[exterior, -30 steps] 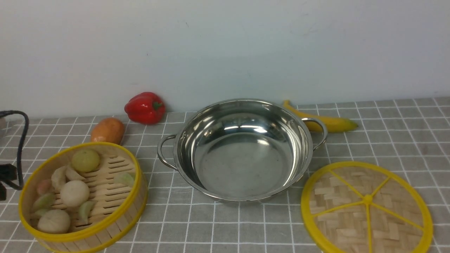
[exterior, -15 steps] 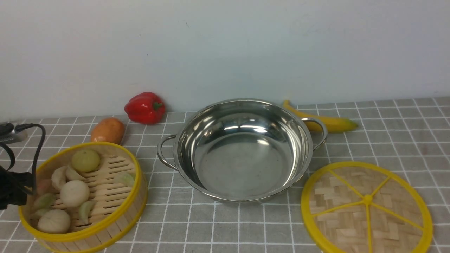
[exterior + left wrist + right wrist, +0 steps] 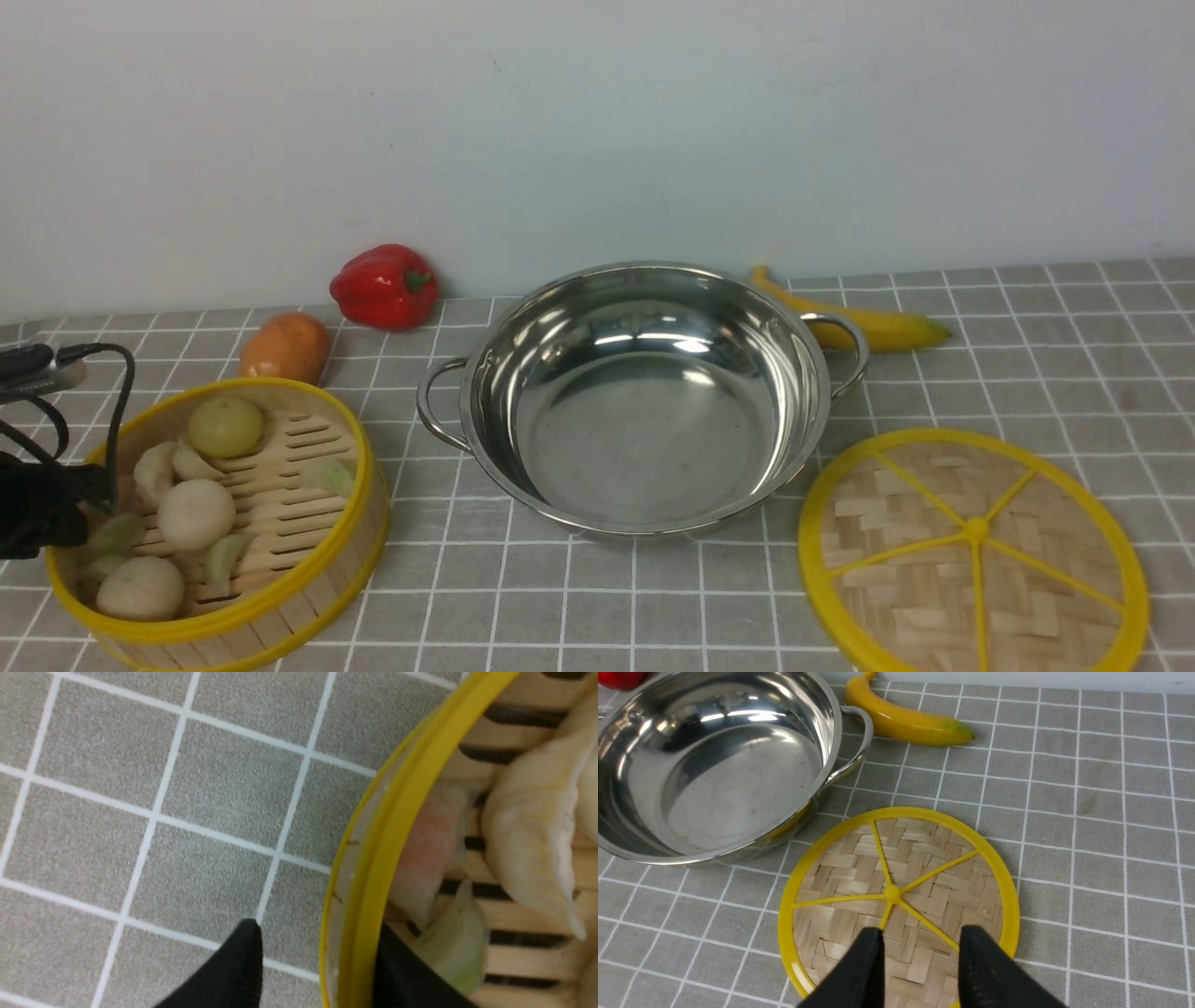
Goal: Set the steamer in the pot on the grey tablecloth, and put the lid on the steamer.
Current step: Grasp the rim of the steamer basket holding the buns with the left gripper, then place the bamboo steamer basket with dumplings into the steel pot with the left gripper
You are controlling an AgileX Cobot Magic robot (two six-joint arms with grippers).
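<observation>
The steamer [image 3: 372, 476], with dumplings and buns inside, sits at the front left of the grey tablecloth [image 3: 1027, 355]. The empty steel pot [image 3: 644, 439] stands in the middle. The lid [image 3: 971, 551] lies flat at the front right. My left gripper [image 3: 37, 513] is at the steamer's left edge. In the left wrist view it [image 3: 322, 933] is open and straddles the yellow rim [image 3: 402, 812], one finger outside and one inside beside a green dumpling [image 3: 448, 947]. My right gripper [image 3: 920, 952] is open and empty, held high, short of the lid on the near side, with the pot [image 3: 728, 779] beyond.
A red pepper [image 3: 385, 285], a brown potato [image 3: 286, 345] and a banana [image 3: 868, 322] lie along the back by the wall. The banana [image 3: 906, 718] lies just behind the pot's right handle. The left arm's black cable [image 3: 117, 392] loops over the steamer's left rim.
My left gripper has come in from the left and lowered over the steamer's left rim. The steamer has shifted very slightly. Pot and lid have not moved.
</observation>
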